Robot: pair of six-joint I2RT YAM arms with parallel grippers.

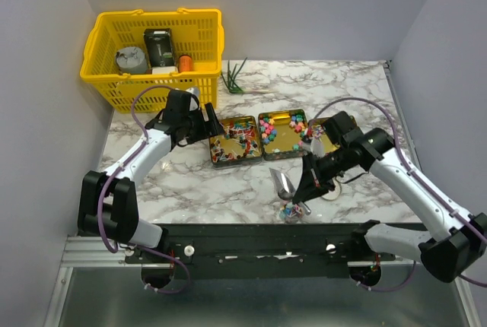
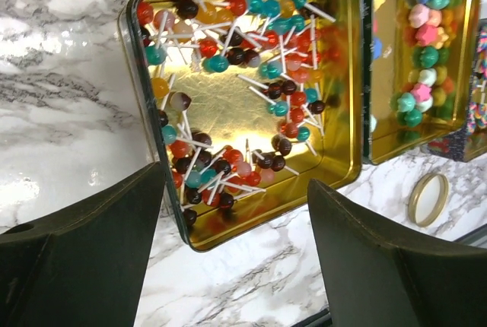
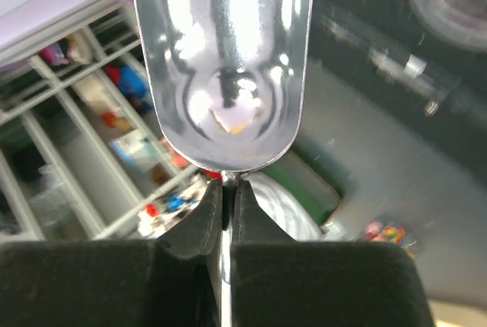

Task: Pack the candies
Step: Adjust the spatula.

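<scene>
Top external view shows the right gripper (image 1: 303, 184) low in the middle of the frame. Its fingers are pressed together on the handle of a metal scoop (image 1: 283, 182). The right wrist view confirms this clamp, and the scoop bowl looks empty there.

Some of the candies (image 1: 268, 131) lie in the middle tin (image 1: 285, 145), which is up in the frame from the scoop. A clear jar of candies sits just below the scoop, near the lower edge of the marble table (image 1: 190, 182). So the right arm is the nearer one. I judge that its next move is a short reach upward to that tin.

The right tin (image 1: 321, 125) is partly hidden behind this arm and stands close to its path. The left gripper (image 2: 236, 182) hovers at the left with its fingers apart and holds nothing, just beside the lollipop tin (image 2: 228, 110). A yellow basket (image 1: 106, 84) stands in the upper left, well apart.
</scene>
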